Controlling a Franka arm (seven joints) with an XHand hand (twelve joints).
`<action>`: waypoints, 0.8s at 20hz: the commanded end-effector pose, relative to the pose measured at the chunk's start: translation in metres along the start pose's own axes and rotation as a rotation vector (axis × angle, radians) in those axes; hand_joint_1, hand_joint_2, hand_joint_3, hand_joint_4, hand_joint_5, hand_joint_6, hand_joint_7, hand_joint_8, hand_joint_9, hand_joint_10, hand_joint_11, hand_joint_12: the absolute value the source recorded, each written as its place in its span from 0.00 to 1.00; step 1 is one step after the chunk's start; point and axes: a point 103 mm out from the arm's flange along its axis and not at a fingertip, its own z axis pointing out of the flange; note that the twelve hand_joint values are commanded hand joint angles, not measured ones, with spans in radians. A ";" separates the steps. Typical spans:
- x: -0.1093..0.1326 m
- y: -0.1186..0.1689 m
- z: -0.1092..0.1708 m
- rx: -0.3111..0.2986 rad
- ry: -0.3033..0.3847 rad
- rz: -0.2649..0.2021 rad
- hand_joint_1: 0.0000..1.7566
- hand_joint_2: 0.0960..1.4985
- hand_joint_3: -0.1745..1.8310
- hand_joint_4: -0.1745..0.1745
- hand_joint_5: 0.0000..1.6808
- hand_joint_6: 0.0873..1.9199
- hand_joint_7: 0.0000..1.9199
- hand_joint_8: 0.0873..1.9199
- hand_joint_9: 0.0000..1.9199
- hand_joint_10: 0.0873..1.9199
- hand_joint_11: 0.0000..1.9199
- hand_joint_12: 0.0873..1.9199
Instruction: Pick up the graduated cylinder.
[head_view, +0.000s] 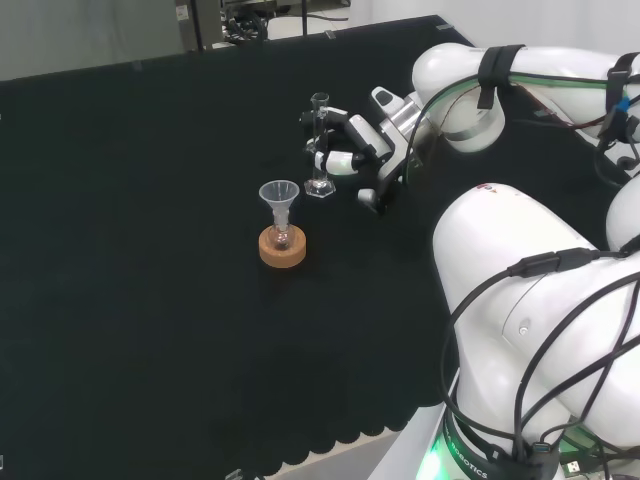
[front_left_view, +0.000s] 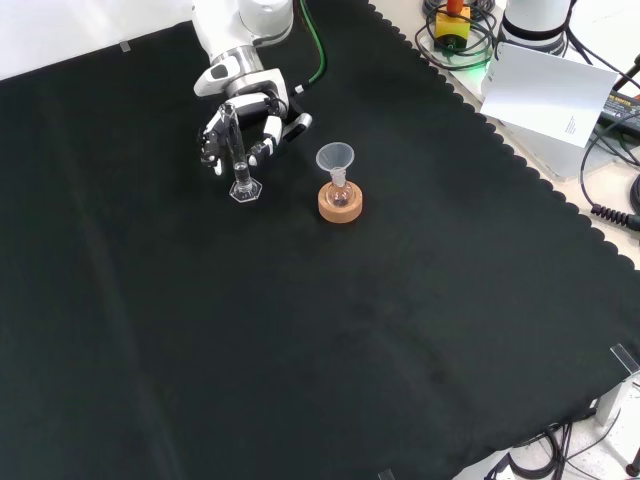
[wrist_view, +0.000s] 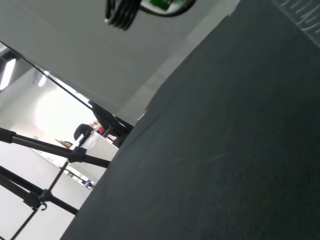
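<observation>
In the front view, a cork ring (front_left_view: 340, 203) is seen nearest on the black cloth of the surface (front_left_view: 330, 350). A small flask (front_left_view: 340, 193) is set in the ring, and a clear funnel (front_left_view: 335, 158) is stood in its neck. To the left of the ring, a little apart from it, the tall thin measuring tube (front_left_view: 238, 160) is stood upright on its flat foot on the cloth. Just behind the tube, the hand (front_left_view: 240, 125) is seen, hung from the white arm (front_left_view: 240, 30) at the top of the view. The fingers (front_left_view: 268, 135) are curled in on both sides of the tube, close by it. Whether the tube is really touched cannot be told. In the head view, the tube (head_view: 319, 150) is seen beyond the ring (head_view: 282, 248), with the hand (head_view: 365, 150) at its right and one of the fingers (head_view: 335, 162) bent close by it. Farthest back, a white paper (front_left_view: 545, 95) is laid past the cloth's edge.
</observation>
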 end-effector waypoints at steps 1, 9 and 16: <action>-0.002 -0.003 -0.003 -0.028 0.021 -0.011 0.55 0.49 0.37 0.43 0.30 0.28 0.31 0.27 0.52 0.04 0.37 0.58; 0.001 -0.004 -0.003 -0.044 0.000 -0.019 0.55 0.49 0.37 0.46 0.36 0.29 0.34 0.28 0.54 0.06 0.41 0.56; 0.001 -0.005 -0.006 -0.065 -0.005 -0.011 0.56 0.54 0.37 0.48 0.43 0.27 0.38 0.27 0.57 0.07 0.46 0.52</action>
